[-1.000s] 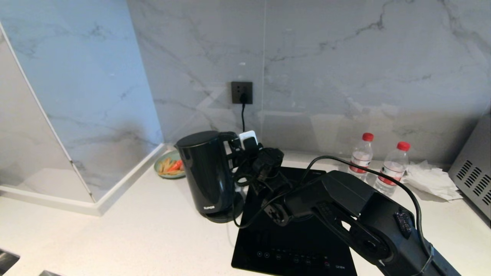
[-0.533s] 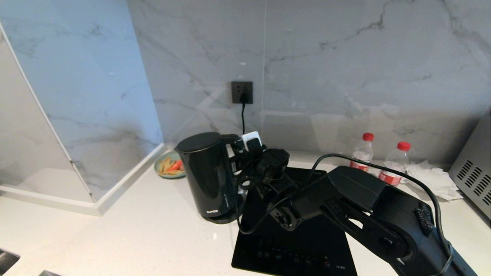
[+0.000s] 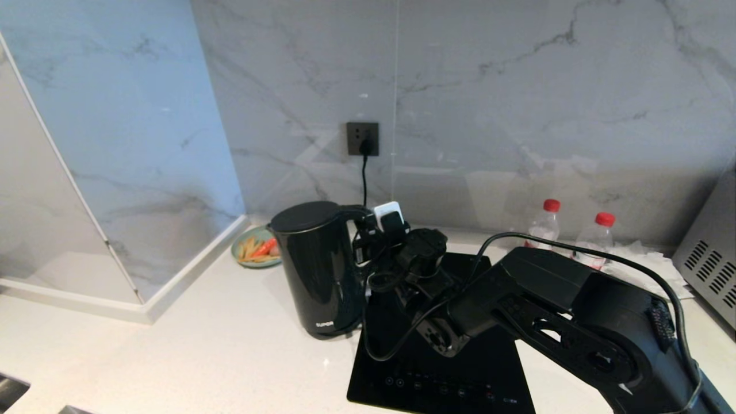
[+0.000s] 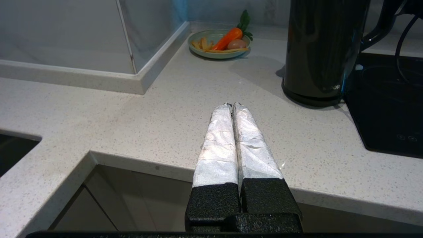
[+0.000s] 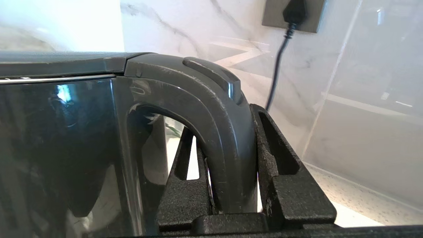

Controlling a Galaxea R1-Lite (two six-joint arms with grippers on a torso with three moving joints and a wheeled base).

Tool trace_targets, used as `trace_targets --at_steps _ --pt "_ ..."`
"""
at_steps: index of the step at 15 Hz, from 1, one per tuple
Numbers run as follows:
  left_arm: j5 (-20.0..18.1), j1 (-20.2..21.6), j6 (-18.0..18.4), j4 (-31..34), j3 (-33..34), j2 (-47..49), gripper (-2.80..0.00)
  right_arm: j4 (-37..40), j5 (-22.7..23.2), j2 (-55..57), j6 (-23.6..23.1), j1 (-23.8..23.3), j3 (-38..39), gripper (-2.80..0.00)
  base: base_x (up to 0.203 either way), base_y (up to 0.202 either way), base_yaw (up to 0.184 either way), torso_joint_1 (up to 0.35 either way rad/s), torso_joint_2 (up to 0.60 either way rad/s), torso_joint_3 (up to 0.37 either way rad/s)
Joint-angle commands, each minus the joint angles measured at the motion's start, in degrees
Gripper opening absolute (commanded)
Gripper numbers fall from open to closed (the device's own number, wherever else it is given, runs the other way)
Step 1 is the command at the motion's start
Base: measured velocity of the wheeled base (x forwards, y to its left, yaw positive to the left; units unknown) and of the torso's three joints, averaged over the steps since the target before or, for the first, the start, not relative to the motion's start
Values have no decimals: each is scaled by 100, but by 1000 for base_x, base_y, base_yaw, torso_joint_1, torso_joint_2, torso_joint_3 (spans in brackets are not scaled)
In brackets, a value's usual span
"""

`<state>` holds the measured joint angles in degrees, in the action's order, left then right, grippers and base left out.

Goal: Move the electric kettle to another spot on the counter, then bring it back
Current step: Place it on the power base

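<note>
The glossy black electric kettle stands upright on the white speckled counter, beside the cooktop's left edge. My right gripper reaches in from the right and is shut on the kettle's loop handle, one finger inside the loop and one outside. From the left wrist the kettle shows at the far right, with a dark round foot on the counter. My left gripper hangs shut and empty over the counter's front edge, well short of the kettle.
A black glass cooktop lies under my right arm. A green plate of food sits behind the kettle by the glass partition. Two red-capped bottles, crumpled white paper and a grey appliance stand at the right. A cord hangs from the wall socket.
My right arm has carried the kettle a little to the right, toward the cooktop, keeping its hold on the handle. The bottles are now more hidden behind the arm.
</note>
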<state>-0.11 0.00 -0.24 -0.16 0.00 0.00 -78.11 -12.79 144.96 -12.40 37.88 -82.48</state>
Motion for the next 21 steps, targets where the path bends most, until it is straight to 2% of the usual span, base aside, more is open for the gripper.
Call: trace_targets --at_steps 1,11,21 --pt "2 0 -2 -2 18 -9 -280 -93 -13 75 -17 -93 39 -280 0 0 0 0 0 0" --pt "2 0 -8 -2 18 -9 -280 -452 -48 291 -26 -175 309 -280 0 0 0 0 0 0" --pt "2 0 -2 -2 18 -9 -280 -423 -48 392 -26 -454 16 -280 0 0 0 0 0 0"
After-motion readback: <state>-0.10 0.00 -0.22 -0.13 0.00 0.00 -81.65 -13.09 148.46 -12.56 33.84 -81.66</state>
